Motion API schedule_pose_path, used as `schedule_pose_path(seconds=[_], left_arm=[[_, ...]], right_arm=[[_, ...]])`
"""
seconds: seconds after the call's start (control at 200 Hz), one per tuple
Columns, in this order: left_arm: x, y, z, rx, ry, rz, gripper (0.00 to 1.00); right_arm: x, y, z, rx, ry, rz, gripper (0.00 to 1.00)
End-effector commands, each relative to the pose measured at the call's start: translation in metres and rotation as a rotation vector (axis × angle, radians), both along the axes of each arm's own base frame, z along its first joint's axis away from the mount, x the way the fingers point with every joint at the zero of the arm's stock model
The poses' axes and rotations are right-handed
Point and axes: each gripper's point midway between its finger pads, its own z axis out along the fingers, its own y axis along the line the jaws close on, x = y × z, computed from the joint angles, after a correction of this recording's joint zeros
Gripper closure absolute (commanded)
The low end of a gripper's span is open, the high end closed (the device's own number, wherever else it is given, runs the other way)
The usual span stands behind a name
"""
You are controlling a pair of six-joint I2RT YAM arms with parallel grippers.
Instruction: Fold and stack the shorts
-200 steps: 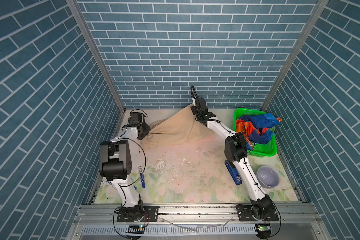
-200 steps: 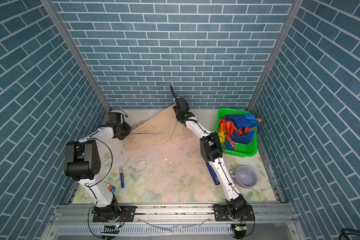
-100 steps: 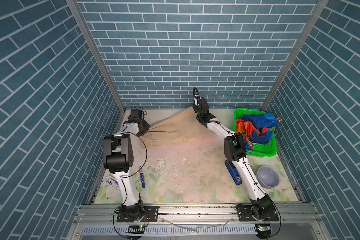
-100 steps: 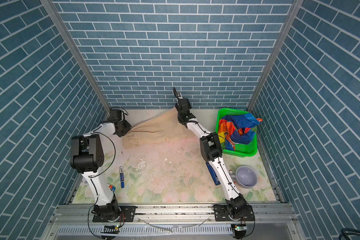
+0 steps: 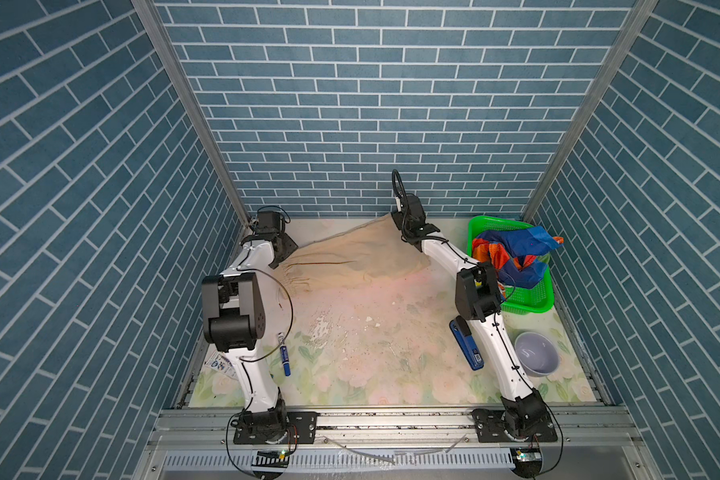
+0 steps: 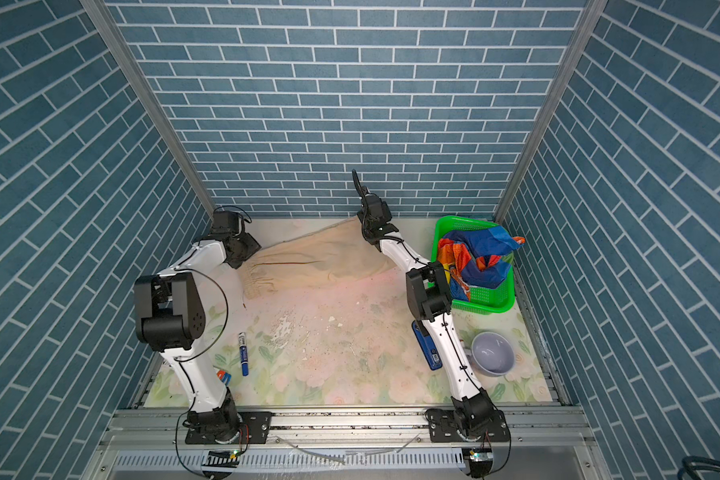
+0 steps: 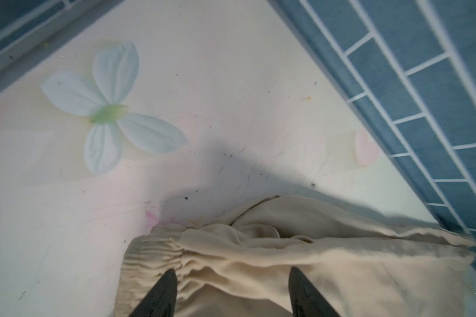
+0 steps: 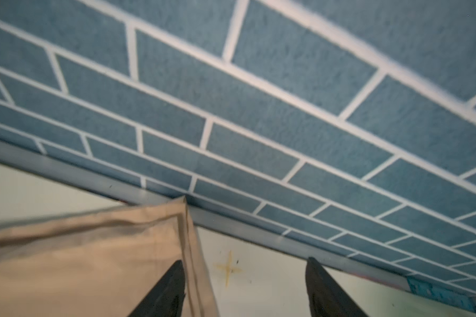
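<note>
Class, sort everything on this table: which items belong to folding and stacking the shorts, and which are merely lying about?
Belonging to the job: beige shorts, spread at the back of the table; rainbow-striped shorts, bunched in the green basket.
Lying about: green basket; blue marker; blue oblong object; lavender bowl.

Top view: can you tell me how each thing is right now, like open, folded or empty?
Beige cloth shorts: spread out on the table, rumpled.
Green plastic mesh basket: upright, stuffed with cloth.
Shiny rainbow-striped shorts: crumpled in that basket.
Lilac round bowl: upright, empty.
Left gripper: open, over the beige waistband.
Right gripper: open, beside a beige hem corner.
</note>
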Motion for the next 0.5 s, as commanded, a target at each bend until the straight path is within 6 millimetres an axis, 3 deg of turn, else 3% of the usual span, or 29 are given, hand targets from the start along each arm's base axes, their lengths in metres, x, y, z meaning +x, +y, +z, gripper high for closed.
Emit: schedule_pose_path(seconds=[0.0, 0.15, 0.19, 0.205, 0.25, 0.41, 0.495], left_arm=[[-0.025, -0.001, 0.028, 0.033, -0.023, -0.009, 0.31], [-0.061, -0.012, 0.025, 0.024, -0.001, -0.032, 0.27], [-0.07, -0.017, 0.021, 0.023, 0.011, -0.044, 0.26], [-0.074, -0.019, 0.018, 0.022, 0.018, -0.047, 0.25], [-0.085, -0.024, 0.011, 0.023, 0.041, -0.062, 0.25], [-0.116, -0.032, -0.016, 0.017, 0.114, -0.09, 0.24], [-0.128, -0.034, -0.025, 0.015, 0.137, -0.1, 0.23]], right_arm=[[-0.044, -0.014, 0.025, 0.106, 0.145, -0.033, 0.3], [-0.091, -0.039, 0.007, 0.17, 0.314, -0.08, 0.23], [-0.101, -0.045, -0.01, 0.182, 0.391, -0.089, 0.22], [-0.105, -0.048, 0.001, 0.203, 0.395, -0.088, 0.22], [-0.115, -0.055, -0.006, 0.241, 0.469, -0.101, 0.21], [-0.131, -0.075, -0.038, 0.35, 0.655, -0.133, 0.2], [-0.134, -0.074, -0.048, 0.399, 0.716, -0.123, 0.19]])
